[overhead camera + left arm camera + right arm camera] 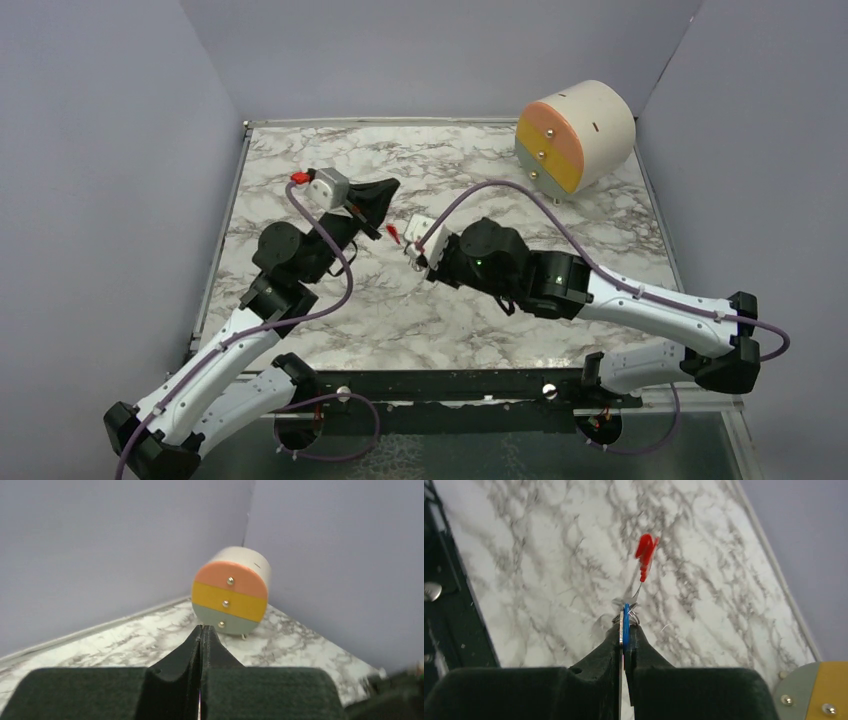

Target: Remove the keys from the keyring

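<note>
In the right wrist view my right gripper (625,628) is shut on the keys (625,616), a thin blue-and-silvery piece held edge-on between the fingertips. A small silvery ring (633,615) of the keyring sits just past the tips, and a thin link runs from it to the bright red part (645,554), hanging above the marble. From above, the red part (393,234) shows just left of my right gripper (410,247). My left gripper (393,186) is up and to the left of it. Its fingers (201,632) are pressed shut with nothing seen between them.
A big cream cylinder with orange, yellow and grey-green drawer fronts (585,130) stands at the back right corner and also shows in the left wrist view (231,597). The marble table (480,320) is walled by grey panels on three sides.
</note>
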### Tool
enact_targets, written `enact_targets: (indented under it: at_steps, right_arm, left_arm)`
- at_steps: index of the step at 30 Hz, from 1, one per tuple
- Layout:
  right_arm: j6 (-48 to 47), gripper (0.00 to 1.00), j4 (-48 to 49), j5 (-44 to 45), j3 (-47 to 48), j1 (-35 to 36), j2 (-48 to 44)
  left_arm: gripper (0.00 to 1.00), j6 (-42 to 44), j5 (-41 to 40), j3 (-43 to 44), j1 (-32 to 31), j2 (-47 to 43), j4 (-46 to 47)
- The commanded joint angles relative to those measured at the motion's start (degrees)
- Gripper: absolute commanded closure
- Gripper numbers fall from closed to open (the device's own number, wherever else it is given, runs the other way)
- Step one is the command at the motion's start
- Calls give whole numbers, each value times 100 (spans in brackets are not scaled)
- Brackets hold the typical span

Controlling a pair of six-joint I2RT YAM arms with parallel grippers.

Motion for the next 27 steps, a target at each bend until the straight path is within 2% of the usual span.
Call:
enact_targets:
  at_steps: [1, 8, 14, 18, 20, 21, 23, 25, 26, 27]
  right_arm:
    - [372, 99, -626, -288, -348, 232, -117]
    - [367, 99, -155, 380, -611, 242, -330]
    - [281, 99, 177, 554, -709, 244, -686]
    - [238, 99, 270, 591, -768, 245, -771]
    - [202, 99, 297, 633, -777, 243, -759]
    - [187, 99, 318, 647, -773, 249, -755]
    - [151, 99, 359, 653, -764, 244, -737]
    - [129, 99, 390, 648, -744, 258, -728]
    - [120, 99, 404, 655, -738, 259, -734]
    - [109, 99, 409, 664, -739, 255, -740]
  left_arm:
    - [100, 106, -1131, 38, 87, -411, 586]
    - [100, -84, -889, -10, 87, -586, 552]
    - [98, -95, -752, -109, 83, -708, 212]
    - [67, -211, -659, -289, 90, -882, 74]
    - [60, -243, -472, -420, 85, -921, 68]
    - [49, -248, -382, -466, 87, -922, 72]
    - [41, -234, -151, -522, 88, -866, 68]
    - [22, -252, 45, -528, 88, -787, 68]
    - [20, -245, 163, -520, 90, -757, 71]
    - [25, -229, 274, -516, 90, -735, 83]
